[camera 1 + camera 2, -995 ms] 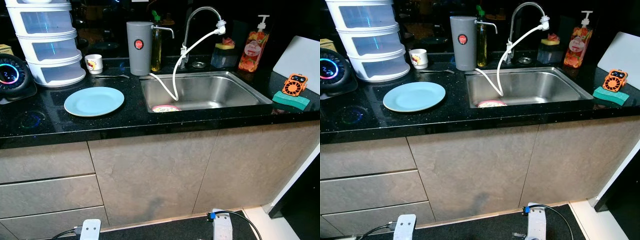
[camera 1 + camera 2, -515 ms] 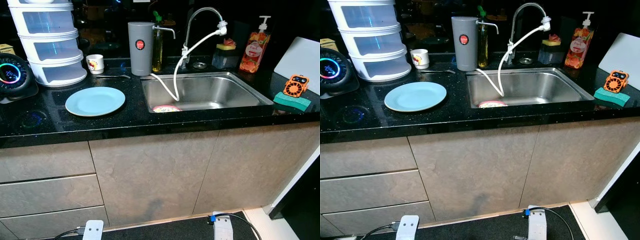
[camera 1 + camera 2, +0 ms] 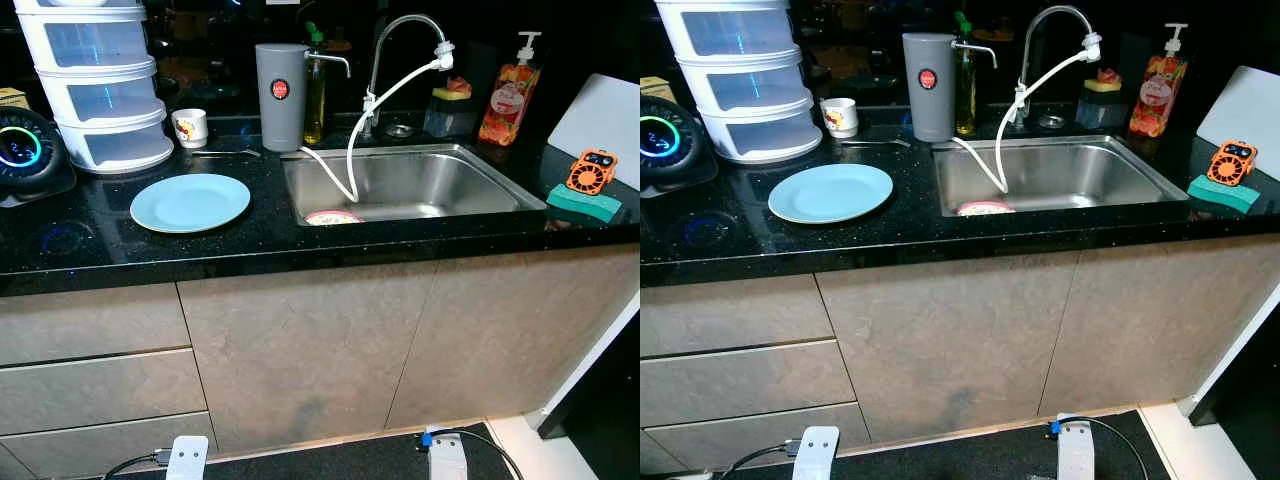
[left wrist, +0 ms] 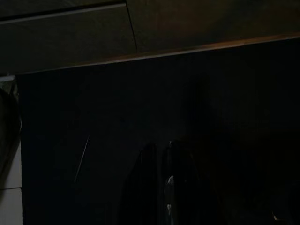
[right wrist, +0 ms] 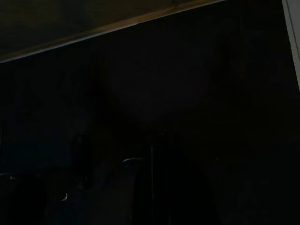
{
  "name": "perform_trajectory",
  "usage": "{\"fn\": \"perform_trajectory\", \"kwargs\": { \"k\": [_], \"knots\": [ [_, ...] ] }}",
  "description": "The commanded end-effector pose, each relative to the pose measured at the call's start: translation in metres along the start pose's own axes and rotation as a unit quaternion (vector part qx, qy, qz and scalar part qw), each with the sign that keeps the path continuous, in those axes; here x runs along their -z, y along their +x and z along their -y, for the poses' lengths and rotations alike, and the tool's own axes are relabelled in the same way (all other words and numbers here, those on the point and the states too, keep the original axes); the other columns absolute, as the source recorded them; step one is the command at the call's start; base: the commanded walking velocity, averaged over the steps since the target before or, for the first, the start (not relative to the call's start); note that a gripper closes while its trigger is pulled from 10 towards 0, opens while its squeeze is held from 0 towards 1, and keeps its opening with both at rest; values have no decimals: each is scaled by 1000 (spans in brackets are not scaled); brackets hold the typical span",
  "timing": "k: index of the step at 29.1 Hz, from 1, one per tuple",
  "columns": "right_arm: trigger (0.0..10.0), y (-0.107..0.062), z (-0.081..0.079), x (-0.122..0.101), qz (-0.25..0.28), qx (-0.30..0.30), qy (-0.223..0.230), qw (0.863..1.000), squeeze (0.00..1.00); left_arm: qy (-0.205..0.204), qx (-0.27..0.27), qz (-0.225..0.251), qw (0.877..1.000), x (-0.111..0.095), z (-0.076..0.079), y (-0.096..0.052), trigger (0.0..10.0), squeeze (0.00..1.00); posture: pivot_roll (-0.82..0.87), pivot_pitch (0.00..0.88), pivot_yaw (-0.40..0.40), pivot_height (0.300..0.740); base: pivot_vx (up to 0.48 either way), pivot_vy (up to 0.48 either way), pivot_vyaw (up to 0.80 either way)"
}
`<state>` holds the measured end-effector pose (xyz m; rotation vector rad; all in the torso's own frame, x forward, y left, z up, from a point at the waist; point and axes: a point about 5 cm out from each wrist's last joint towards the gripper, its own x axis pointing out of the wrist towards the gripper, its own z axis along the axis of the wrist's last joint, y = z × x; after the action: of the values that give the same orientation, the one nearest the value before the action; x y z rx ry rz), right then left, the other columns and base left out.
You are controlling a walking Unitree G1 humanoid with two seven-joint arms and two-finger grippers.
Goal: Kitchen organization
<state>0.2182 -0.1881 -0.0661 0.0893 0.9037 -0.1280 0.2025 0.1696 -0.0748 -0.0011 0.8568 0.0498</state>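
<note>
On the black speckled tabletop (image 3: 250, 245), a round pale-blue plate (image 3: 190, 202) was seen lying flat, left of the stainless-steel sink (image 3: 480, 185). A pink-rimmed bowl (image 3: 333, 217) was seen inside the sink's near edge. Farther back, a grey cylindrical canister (image 3: 279, 96) stood upright. Whether either gripper's jaws were apart could not be told.

A black speckled countertop (image 3: 300, 245) runs across the scene over beige stone-look cabinet doors (image 3: 300, 350), with drawers (image 3: 90, 370) at left. Dark floor (image 3: 970, 460) lies near; the far wall is dim.
</note>
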Motion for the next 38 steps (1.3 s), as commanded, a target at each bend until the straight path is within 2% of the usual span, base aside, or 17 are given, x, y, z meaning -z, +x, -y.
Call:
{"fn": "perform_trajectory", "kwargs": {
  "k": [1,7,13,15,16,19,20,21,25,27,28,29,30,33,35,37,38],
  "knots": [
    [10000,0,2,4,-8,1,-1,1000,0,-9,5,2,1000,-2,4,1,10000,0,-44,12,-32,740,0,0,0],
    [10000,0,1,1,-4,-2,-5,1000,0,-4,15,19,1000,-9,1,1,10000,0,-45,0,-34,740,0,0,0],
    [10000,1,-3,-16,36,-9,13,999,0,-4,18,32,999,-16,2,2,10000,0,-50,0,-28,740,0,0,0],
    [10000,1,-5,-25,63,-22,29,997,0,3,25,67,997,-31,4,4,10000,0,-51,0,-28,740,0,0,0],
    [10000,1,-5,-25,63,-22,29,997,0,3,25,67,997,-31,4,4,10000,0,-51,0,-28,740,0,0,0],
    [10000,0,-13,-43,105,-57,49,992,0,73,55,134,987,-58,14,3,10000,0,-40,0,-35,740,0,0,0],
    [10000,0,-16,-47,114,-69,43,990,0,90,60,150,983,-64,15,2,10000,0,-40,0,-35,740,0,0,0],
    [10000,0,-21,-50,113,-88,6,990,0,118,57,171,976,-76,13,1,10000,0,-41,0,-29,740,0,0,0],
    [10000,-2,-27,-57,130,-128,-18,983,0,109,44,212,970,-95,8,-3,10000,0,-40,0,-23,740,0,0,0],
    [10000,-10,-36,-79,193,-194,28,961,0,34,32,268,962,-118,3,-12,10000,0,-49,0,-4,740,0,0,0],
    [10000,-10,-36,-79,193,-194,28,961,0,34,32,268,962,-118,3,-12,10000,0,-49,0,-4,740,0,0,0],
    [10000,-15,-40,-87,220,-222,40,949,0,13,30,294,955,-127,1,-17,10000,0,-50,2,-1,740,0,0,0],
    [10000,-15,-40,-87,220,-222,40,949,0,13,30,294,955,-127,1,-17,10000,0,-50,2,-1,740,0,0,0],
    [10000,-35,-51,-111,281,-307,42,908,0,13,57,375,925,-151,6,-39,10000,0,-53,5,3,740,0,0,0],
    [10000,-35,-51,-111,281,-307,42,908,0,13,57,375,925,-151,6,-39,10000,0,-53,5,3,740,0,0,0],
    [10000,-56,-57,-138,326,-362,54,871,0,26,84,444,892,-177,16,-61,10000,0,-53,14,6,740,0,0,0],
    [10000,-56,-57,-138,326,-362,54,871,0,26,84,444,892,-177,16,-61,10000,0,-53,14,6,740,0,0,0]
  ]
}}
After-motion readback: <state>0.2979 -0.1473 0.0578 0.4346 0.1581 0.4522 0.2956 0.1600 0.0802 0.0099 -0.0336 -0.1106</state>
